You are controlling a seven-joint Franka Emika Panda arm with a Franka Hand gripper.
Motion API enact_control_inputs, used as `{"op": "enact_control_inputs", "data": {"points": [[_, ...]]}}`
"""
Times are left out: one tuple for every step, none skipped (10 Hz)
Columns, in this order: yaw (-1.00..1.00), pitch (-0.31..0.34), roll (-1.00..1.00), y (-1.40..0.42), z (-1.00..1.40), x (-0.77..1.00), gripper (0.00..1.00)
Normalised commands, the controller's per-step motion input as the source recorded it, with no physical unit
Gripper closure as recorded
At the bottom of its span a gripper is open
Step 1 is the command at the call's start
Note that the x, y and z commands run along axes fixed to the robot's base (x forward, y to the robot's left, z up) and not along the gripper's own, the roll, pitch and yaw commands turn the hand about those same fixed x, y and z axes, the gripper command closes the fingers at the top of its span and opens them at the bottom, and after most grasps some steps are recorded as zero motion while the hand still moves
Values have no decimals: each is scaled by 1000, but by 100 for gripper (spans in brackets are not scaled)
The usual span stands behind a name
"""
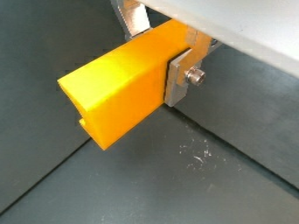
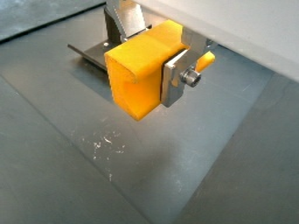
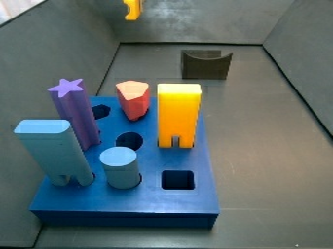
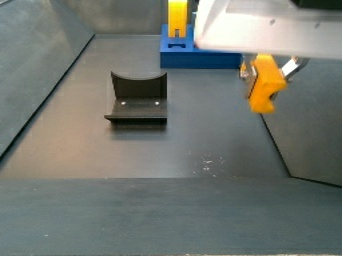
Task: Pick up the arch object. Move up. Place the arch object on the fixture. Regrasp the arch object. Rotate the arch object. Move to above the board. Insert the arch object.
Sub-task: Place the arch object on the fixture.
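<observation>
The arch object [image 1: 117,87] is a slim orange slab with a notch at one end, and my gripper [image 1: 156,48] is shut on it. Silver fingers [image 1: 179,80] clamp its two flat faces in both wrist views, also the arch object [image 2: 138,74] in the gripper [image 2: 149,51]. In a side view the arch object [image 4: 266,85] hangs in the air off to one side of the fixture [image 4: 136,98], well above the dark floor. The fixture [image 3: 205,64] stands apart beyond the blue board [image 3: 143,190]. Only a bit of the arch object [image 3: 130,9] shows at the frame's upper edge.
On the board stand a big yellow-orange notched block [image 3: 178,115], a purple star peg [image 3: 74,112], a red pentagon peg [image 3: 132,99], a light blue bar [image 3: 55,151] and a blue cylinder [image 3: 121,167]. Grey walls enclose the floor. The fixture's base plate [image 2: 87,52] shows behind the gripper.
</observation>
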Motion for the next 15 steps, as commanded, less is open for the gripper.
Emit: {"op": "enact_control_inputs", "data": {"points": [[22,110,99,-4,750,-33,100],[23,111,98,-4,658,-27,100],[22,114,101,0,563,-22,100],[24,118,97,2,432,-17,100],[23,119,89,5,331,-18,100],[21,118,90,8,263,-16,100],[437,6,-16,-814,203,1000,100],[425,10,-16,-813,185,1000,100],[295,45,-27,-776,170,1000,100],[231,57,-36,-743,165,1000,100],[110,92,-52,-646,148,1000,100],[62,114,-61,-590,135,1000,100],[41,129,-65,-538,123,1000,100],[31,136,-68,-488,113,1000,100],[27,133,-69,-441,101,1000,100]]}}
